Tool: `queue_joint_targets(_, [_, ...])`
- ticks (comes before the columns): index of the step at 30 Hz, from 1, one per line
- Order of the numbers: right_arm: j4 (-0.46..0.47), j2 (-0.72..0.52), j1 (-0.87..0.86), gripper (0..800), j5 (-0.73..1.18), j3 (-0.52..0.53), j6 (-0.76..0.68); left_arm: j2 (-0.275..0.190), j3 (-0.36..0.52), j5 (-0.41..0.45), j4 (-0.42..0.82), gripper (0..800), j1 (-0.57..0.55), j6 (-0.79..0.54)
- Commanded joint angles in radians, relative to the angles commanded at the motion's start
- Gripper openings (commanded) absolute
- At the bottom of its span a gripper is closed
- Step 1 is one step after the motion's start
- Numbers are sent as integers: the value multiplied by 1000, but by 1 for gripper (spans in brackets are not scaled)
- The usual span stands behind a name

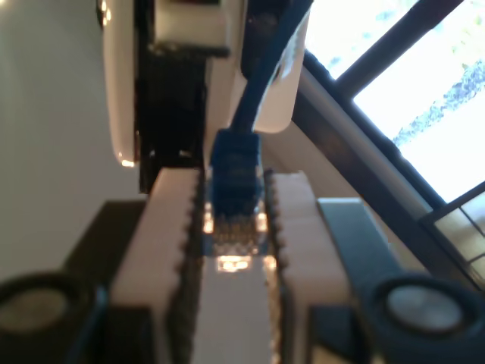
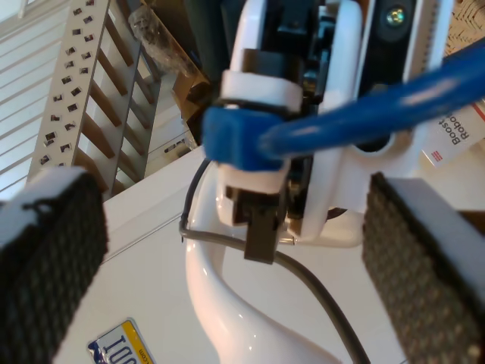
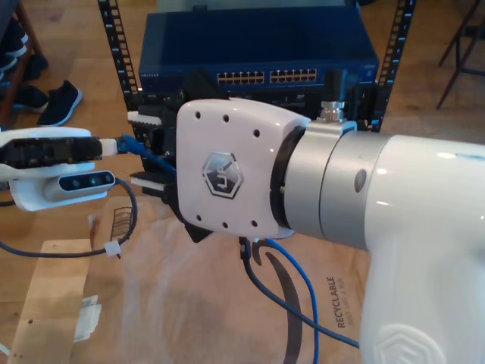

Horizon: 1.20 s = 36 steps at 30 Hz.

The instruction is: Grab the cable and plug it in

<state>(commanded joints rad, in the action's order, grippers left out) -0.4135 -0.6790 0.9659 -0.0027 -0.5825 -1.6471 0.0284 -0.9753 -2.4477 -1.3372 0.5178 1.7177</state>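
Blue ethernet cable point(image 3: 282, 282) is pinched at its plug point(image 1: 235, 178) between the pressed jaws of my first gripper point(image 1: 234, 227). My second gripper point(image 2: 227, 250) is held with its black pads point(image 2: 424, 265) spread wide, the cable crossing between them untouched. A network switch point(image 3: 258, 57) is seen behind both arms.

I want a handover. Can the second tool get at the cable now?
Probably yes: my second tool stands open with the cable between its fingers, beside the plug my first tool grips.
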Motion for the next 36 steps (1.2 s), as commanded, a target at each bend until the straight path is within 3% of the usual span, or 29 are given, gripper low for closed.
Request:
queue_joint_targets(22, [-2, 2, 0, 333, 2, 2, -6, -5, -2, -8, 2, 20, -11, 0])
queue_joint_targets(36, [-2, 14, 0, 323, 2, 3, -8, -6, -2, -21, 2, 20, -11, 2])
